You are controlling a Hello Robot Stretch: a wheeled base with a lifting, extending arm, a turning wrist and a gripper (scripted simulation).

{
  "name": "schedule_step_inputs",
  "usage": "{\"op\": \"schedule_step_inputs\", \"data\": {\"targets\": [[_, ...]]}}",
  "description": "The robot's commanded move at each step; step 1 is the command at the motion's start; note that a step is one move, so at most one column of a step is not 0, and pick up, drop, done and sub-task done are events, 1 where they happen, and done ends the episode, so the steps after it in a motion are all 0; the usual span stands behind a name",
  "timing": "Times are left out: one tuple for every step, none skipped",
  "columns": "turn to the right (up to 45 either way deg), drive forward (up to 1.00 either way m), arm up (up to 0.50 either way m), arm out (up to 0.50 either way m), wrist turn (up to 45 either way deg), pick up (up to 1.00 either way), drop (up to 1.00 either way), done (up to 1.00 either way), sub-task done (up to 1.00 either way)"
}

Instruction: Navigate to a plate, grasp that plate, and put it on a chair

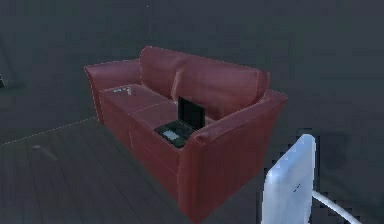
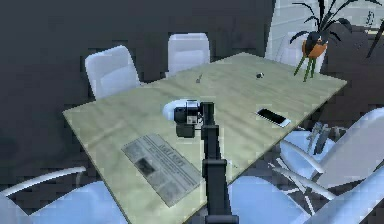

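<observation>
On the pale wooden table (image 2: 120, 125) in the arm side view lies a pale round thing (image 2: 172, 104), perhaps the plate, near the table's middle. My arm's dark bar (image 2: 213, 170) rises over the table's near edge. The gripper (image 2: 183, 116) lies at that round thing, and I cannot tell whether it holds anything. White chairs stand around the table: two on the far side (image 2: 112, 68) (image 2: 188, 50), two at the right (image 2: 345, 150) and one at the bottom left (image 2: 55, 198). Another white chair back (image 1: 290, 185) shows at the forward view's bottom right.
A newspaper (image 2: 160, 168) and a phone (image 2: 272, 118) lie on the table, with small items farther out (image 2: 258, 76). A potted plant (image 2: 316, 42) stands at the far right. Ahead, a red sofa (image 1: 210, 130) carries an open laptop (image 1: 182, 120); dark floor lies before it.
</observation>
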Motion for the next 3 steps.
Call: {"op": "schedule_step_inputs", "data": {"targets": [[0.0,0.0,0.2,0.0,0.0,0.0,0.0,0.0,0.0],[0.0,0.0,0.0,0.0,-45.0,0.0,0.0,0.0,0.0],[0.0,0.0,0.0,0.0,-45.0,0.0,0.0,0.0,0.0]]}}
